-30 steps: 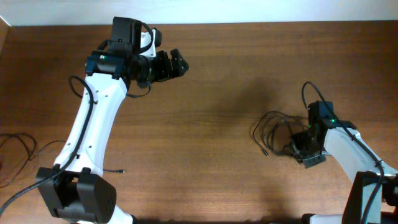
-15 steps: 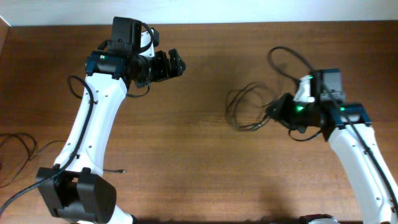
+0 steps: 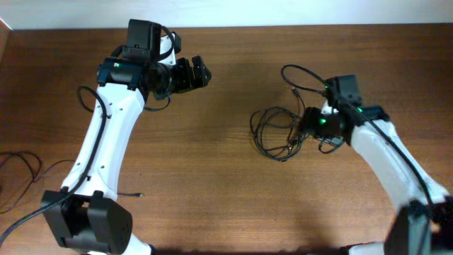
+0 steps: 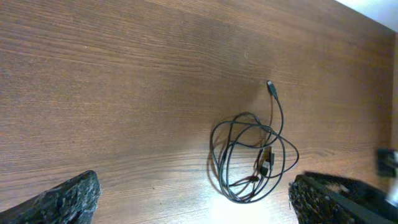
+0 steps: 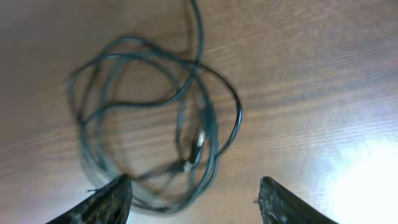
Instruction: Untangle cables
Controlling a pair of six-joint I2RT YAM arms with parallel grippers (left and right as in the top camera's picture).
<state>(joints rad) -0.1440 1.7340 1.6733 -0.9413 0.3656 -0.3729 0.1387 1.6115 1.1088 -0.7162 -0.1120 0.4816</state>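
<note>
The cables [image 3: 274,132] are a loose bundle of thin black loops lying on the wooden table, right of centre. In the left wrist view the cables [image 4: 249,155] trail one cord up to a small plug end [image 4: 270,84]. My right gripper [image 3: 309,123] sits at the bundle's right side. Its jaws stand apart above the cables [image 5: 155,118], and nothing is pinched by my right gripper [image 5: 196,202]. The lowest loops run close by its left finger [image 5: 106,202]. My left gripper [image 3: 197,74] hovers far off at the back left, open and empty. Its gripper [image 4: 193,199] frames the bundle from a distance.
Another thin black cord [image 3: 21,166] lies at the table's left edge, and a short dark bit [image 3: 134,194] lies near the left arm's base. The table's back edge [image 3: 283,27] meets a white wall.
My right arm carried the bundle from the right front of the table to the left and back, then its jaws opened and the cables dropped onto the wood. The left arm stayed still.
</note>
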